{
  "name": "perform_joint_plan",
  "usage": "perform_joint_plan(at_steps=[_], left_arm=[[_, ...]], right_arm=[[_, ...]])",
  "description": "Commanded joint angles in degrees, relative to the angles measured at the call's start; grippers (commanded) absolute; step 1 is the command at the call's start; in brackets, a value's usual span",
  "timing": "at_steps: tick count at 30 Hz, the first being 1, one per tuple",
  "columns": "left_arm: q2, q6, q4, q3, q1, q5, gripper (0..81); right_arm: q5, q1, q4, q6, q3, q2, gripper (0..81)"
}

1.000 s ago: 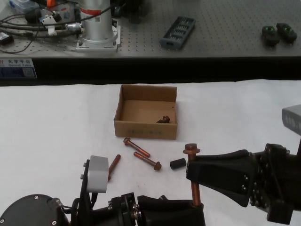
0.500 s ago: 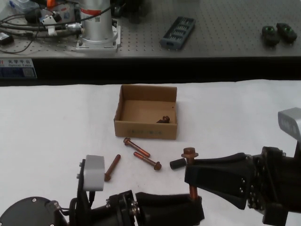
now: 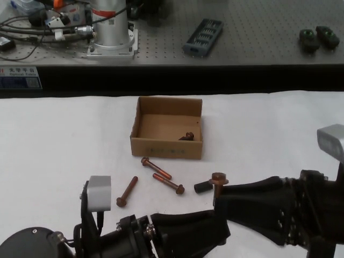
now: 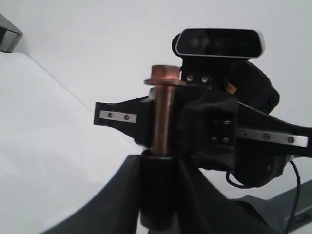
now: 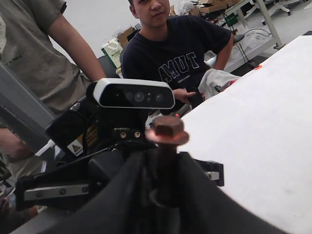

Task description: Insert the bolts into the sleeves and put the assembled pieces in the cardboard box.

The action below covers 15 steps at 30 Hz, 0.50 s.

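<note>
My right gripper [image 3: 219,198] [image 5: 163,168] is opening on an upright copper bolt [image 3: 217,179] [image 5: 167,131], around the shaft below the hex head. My left gripper [image 3: 217,228] [image 4: 157,168] sits just beneath it, shut on a black sleeve [image 4: 156,195]. The bolt's shaft [image 4: 161,122] runs down into the top of that sleeve. A second black sleeve [image 3: 202,187] lies on the white cloth just left of the bolt head. Three loose bolts [image 3: 156,167] [image 3: 167,184] [image 3: 127,192] lie in front of the cardboard box [image 3: 166,148], which holds one assembled piece [image 3: 186,136].
Both arms crowd the near edge of the white cloth [image 3: 59,145]. Behind the cloth a perforated bench carries a metal column base [image 3: 111,32], a black rack [image 3: 203,35] and cables. People stand behind the left arm in the right wrist view.
The bolt has come down, its head lower than a second ago and its shaft deeper between the grippers. The left arm's wrist camera has shifted left.
</note>
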Motion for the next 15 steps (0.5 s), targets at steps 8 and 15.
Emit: perform_joint_plan(at_steps=[8, 15], left_arm=[[-0.20, 2.39, -0.32, -0.35, 0.52, -6.80, 4.3], [-0.20, 10.09, 0.60, -1.03, 2.12, -14.59, 4.3]], right_arm=[[-3.98, -3.98, 5.46, 0.11, -2.36, -2.32, 39.6], [-0.34, -14.14, 18.94, -1.36, -7.08, -11.27, 33.1]])
